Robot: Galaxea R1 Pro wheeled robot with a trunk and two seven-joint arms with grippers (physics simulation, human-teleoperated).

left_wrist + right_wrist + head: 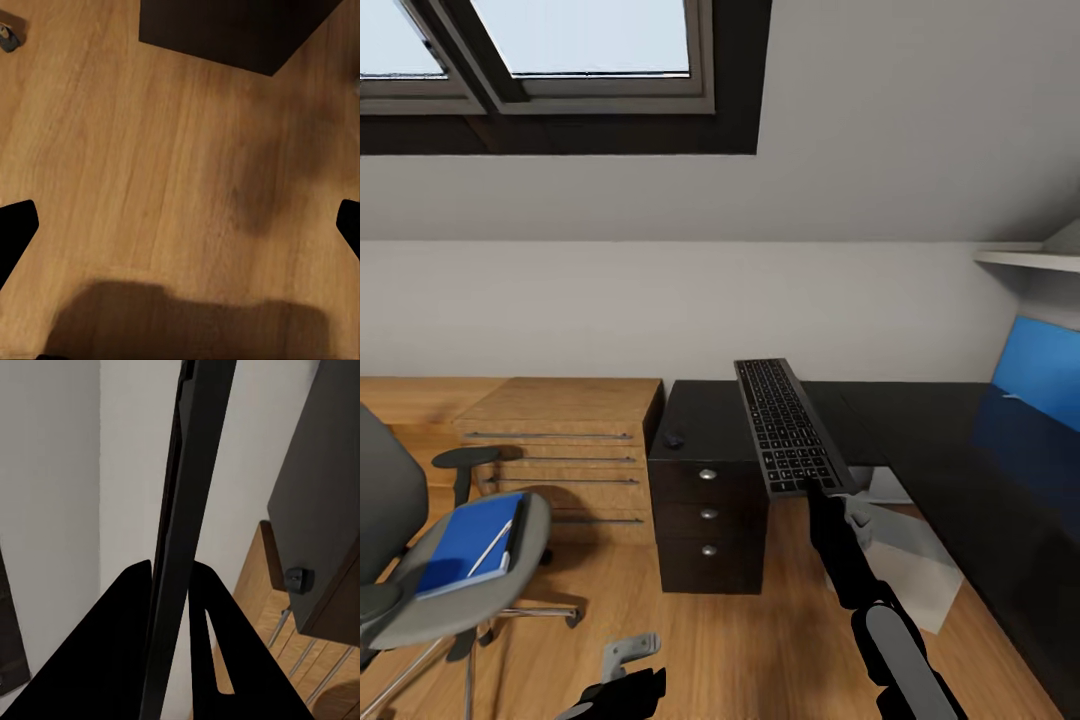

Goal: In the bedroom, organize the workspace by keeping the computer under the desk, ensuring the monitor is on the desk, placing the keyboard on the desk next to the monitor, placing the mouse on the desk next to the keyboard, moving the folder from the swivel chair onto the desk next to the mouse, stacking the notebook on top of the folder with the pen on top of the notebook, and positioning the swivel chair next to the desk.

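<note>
The glossy black desk (pixel 920 430) bears the small dark mouse (pixel 674 438) above its drawer unit (pixel 708 520)

The right gripper (pixel 822 492) clamps the near end of the keyboard (pixel 788 423), which extends away from it over the black desk (pixel 920 420). The mouse (pixel 674 439) sits on the desk to the gripper's left, and further left the blue folder (pixel 460 545) lies on the swivel chair (pixel 420 570).

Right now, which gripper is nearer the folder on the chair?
Left. The left gripper hangs low over the floor, just beside the swivel chair holding the folder. The right gripper is farther off, jaws shut on the keyboard by the desk.
</note>
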